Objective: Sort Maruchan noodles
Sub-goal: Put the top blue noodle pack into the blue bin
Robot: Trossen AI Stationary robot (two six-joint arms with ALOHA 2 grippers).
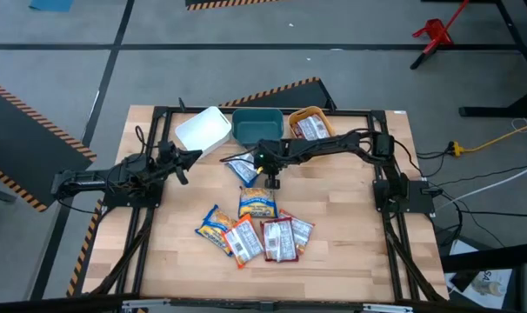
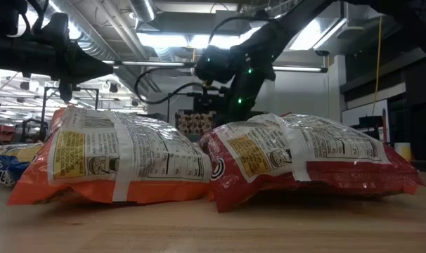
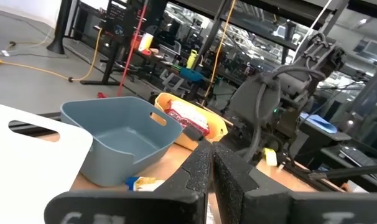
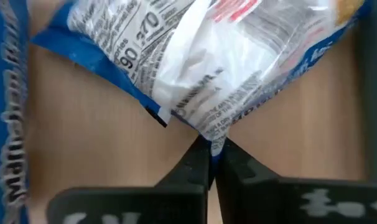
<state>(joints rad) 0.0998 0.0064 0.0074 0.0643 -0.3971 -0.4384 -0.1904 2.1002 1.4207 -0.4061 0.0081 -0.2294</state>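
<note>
My right gripper (image 1: 272, 180) reaches over the table's middle and is shut on a blue-white noodle packet (image 4: 201, 56). A second blue packet (image 4: 8, 99) lies beside it; the gripped one shows as a blue patch (image 1: 242, 166) in the high view. Several orange-yellow and red packets (image 1: 256, 228) lie flat in a loose group toward the near edge, an orange one (image 2: 114, 161) and a red one (image 2: 304, 158) closest. My left gripper (image 3: 208, 171) is shut and hovers by the white bin (image 1: 203, 130), touching nothing. The orange bin (image 1: 309, 123) holds a red packet. My right gripper pinches a pointed corner (image 4: 214, 138) of the blue-white packet between its two fingers, only at that tip. The packet spreads away from the fingers with its printed back side showing, over the wooden table. Whether it is lifted clear I cannot tell.
Three bins stand in a row along the far edge: white, teal (image 1: 256, 126) and orange. The teal bin (image 3: 123, 137) shows nothing inside. Bare wood lies on the table's right side and along the near edge. Black frame rails run along the table's edges.
</note>
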